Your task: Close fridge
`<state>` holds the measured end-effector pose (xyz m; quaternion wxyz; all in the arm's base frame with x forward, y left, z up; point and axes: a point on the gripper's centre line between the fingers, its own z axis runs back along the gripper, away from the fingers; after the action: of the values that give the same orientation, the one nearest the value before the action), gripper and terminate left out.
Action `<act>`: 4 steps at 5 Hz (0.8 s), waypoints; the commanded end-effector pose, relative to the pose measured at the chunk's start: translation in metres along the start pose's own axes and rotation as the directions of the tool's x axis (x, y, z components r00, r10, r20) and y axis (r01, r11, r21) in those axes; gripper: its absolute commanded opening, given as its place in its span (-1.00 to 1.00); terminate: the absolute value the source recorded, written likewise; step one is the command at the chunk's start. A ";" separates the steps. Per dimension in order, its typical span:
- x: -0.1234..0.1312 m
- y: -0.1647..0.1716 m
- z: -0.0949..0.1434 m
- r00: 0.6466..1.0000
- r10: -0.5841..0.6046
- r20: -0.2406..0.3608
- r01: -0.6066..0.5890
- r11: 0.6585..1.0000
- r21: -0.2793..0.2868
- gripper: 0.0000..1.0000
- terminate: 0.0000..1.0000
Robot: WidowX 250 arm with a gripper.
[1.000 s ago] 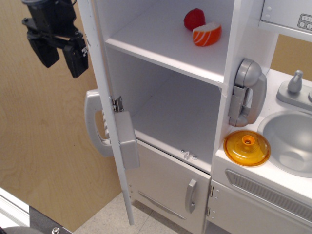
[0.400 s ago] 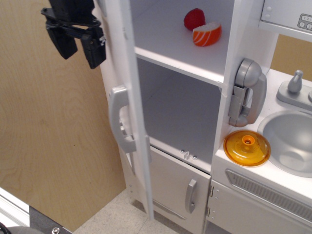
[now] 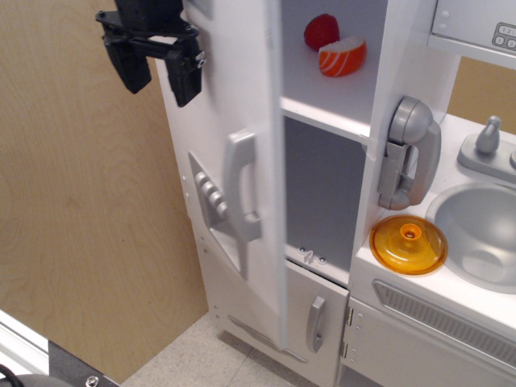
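Note:
The fridge is a tall white toy-kitchen cabinet. Its large door (image 3: 234, 89) stands partly open, swung about halfway toward the cabinet, with a grey vertical handle (image 3: 243, 185) and a grey button recess (image 3: 211, 201) on its outer face. Inside, a white shelf (image 3: 322, 101) carries a red toy food (image 3: 321, 31) and an orange salmon piece (image 3: 342, 56). My black gripper (image 3: 160, 68) is at the top left, its fingers open, the right finger (image 3: 185, 74) against the door's outer face. It holds nothing.
A lower white door with a short grey handle (image 3: 314, 324) sits under the fridge. A grey toy phone (image 3: 409, 153) hangs on the cabinet side. An orange lid (image 3: 408, 244), a sink (image 3: 482, 234) and a tap (image 3: 488, 135) are at the right. A wooden wall (image 3: 81, 226) is at the left.
The fridge door has swung right toward the cabinet, from wide open to about half shut. My gripper has moved right along with it, staying at the door's outer face.

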<state>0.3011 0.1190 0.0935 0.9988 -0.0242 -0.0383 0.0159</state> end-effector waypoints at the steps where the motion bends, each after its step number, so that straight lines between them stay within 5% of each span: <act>1: 0.030 0.000 0.013 0.998 0.034 0.045 -0.035 0.999 0.010 1.00 -1.00; 4: 0.057 0.001 0.011 0.995 0.092 0.046 -0.093 0.996 0.013 1.00 -1.00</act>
<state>0.3456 0.1194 0.0907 0.9970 -0.0282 -0.0292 0.0657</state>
